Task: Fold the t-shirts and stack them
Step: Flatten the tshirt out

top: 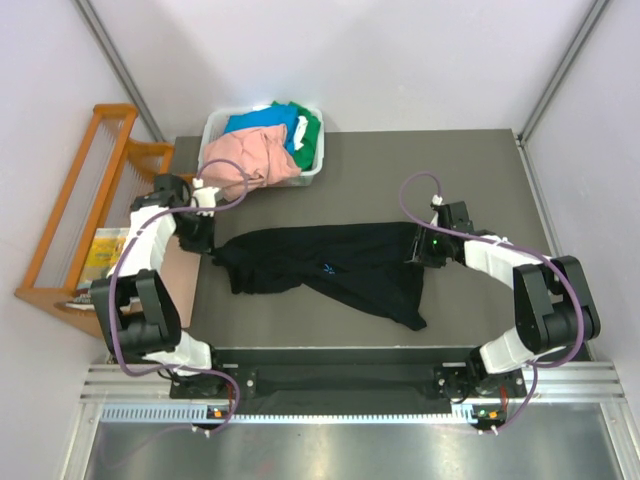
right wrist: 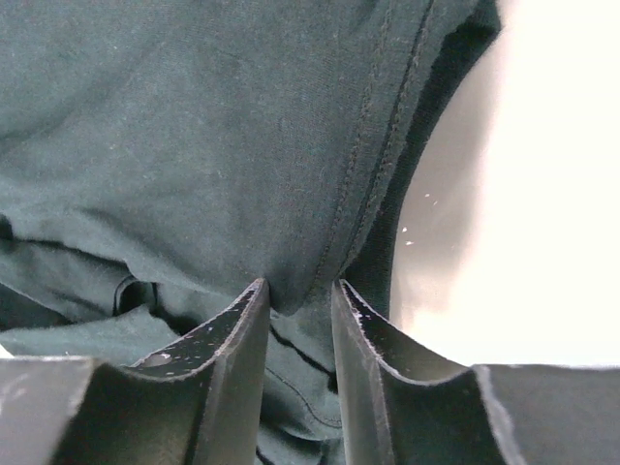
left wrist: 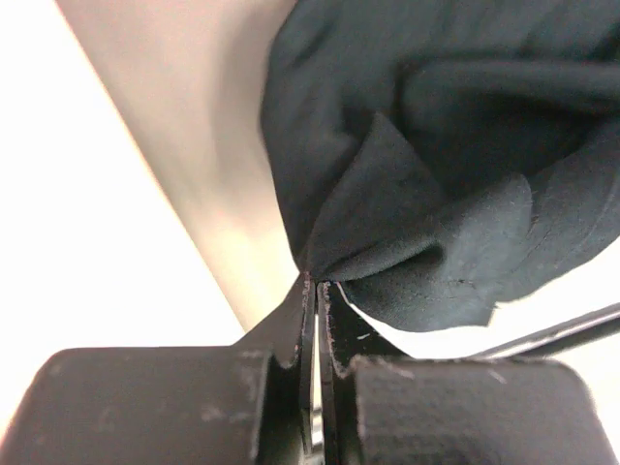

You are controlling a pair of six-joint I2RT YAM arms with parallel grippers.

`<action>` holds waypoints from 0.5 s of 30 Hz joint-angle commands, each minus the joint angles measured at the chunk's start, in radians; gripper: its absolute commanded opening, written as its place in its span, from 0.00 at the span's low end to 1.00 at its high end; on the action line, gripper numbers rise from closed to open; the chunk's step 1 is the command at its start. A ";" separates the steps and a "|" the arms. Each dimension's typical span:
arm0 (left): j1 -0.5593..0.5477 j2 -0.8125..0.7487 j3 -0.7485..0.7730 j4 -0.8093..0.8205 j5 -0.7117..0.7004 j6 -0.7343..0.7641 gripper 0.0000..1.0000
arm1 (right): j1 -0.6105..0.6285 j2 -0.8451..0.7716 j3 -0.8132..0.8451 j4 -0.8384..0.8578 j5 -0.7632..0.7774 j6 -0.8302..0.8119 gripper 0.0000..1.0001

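Note:
The large black t-shirt lies stretched across the table's middle, its light-blue starburst mark facing up and one part trailing toward the front right. My left gripper is shut on the shirt's left end; in the left wrist view its tips pinch a fold of the black cloth. My right gripper is closing on the right end; in the right wrist view a hemmed fold of black cloth sits between the jaws. Salmon-pink, blue and green shirts are heaped in the bin.
The white plastic bin stands at the table's back left. A wooden rack stands off the table's left edge. The dark table is bare at the back right. Grey walls close in behind.

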 commanded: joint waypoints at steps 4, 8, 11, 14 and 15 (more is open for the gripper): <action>0.097 -0.104 0.000 -0.142 -0.019 0.193 0.02 | -0.001 -0.013 0.007 -0.001 0.060 0.008 0.28; 0.106 -0.113 0.024 -0.137 -0.042 0.183 0.13 | -0.016 -0.032 0.026 -0.033 0.109 0.011 0.22; 0.115 -0.124 0.058 -0.102 -0.053 0.139 0.11 | -0.061 -0.088 0.027 -0.047 0.145 0.026 0.17; 0.117 -0.118 0.103 -0.083 -0.057 0.090 0.05 | -0.139 -0.151 0.035 -0.053 0.140 0.048 0.10; 0.117 -0.110 0.109 -0.086 -0.057 0.076 0.03 | -0.174 -0.167 0.041 -0.056 0.139 0.054 0.08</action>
